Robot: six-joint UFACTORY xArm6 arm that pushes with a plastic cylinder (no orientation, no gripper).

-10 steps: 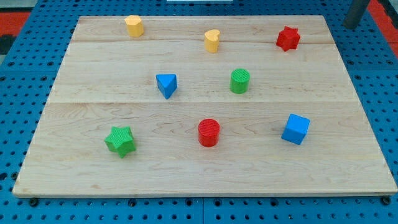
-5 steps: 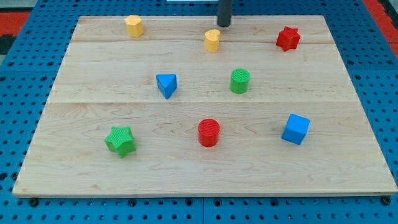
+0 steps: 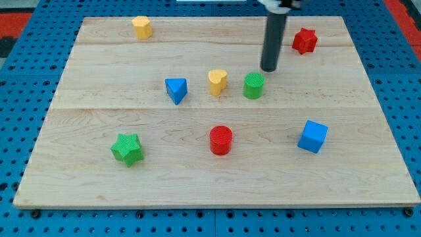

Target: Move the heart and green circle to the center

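Note:
The yellow heart (image 3: 218, 81) sits near the board's middle, between the blue triangle (image 3: 175, 89) and the green circle (image 3: 254, 85). The green circle stands just to the heart's right, with a small gap between them. My tip (image 3: 268, 68) rests on the board just above and to the right of the green circle, close to it; I cannot tell if it touches. The rod rises from there to the view's top.
A yellow hexagon (image 3: 141, 27) is at the top left, a red star (image 3: 304, 41) at the top right. A green star (image 3: 127, 149), a red circle (image 3: 221, 140) and a blue cube (image 3: 313, 136) stand along the lower half of the wooden board (image 3: 79, 184).
The yellow heart has moved down from the board's top to beside the green circle. My tip has moved from above the heart down and right, to just above the green circle.

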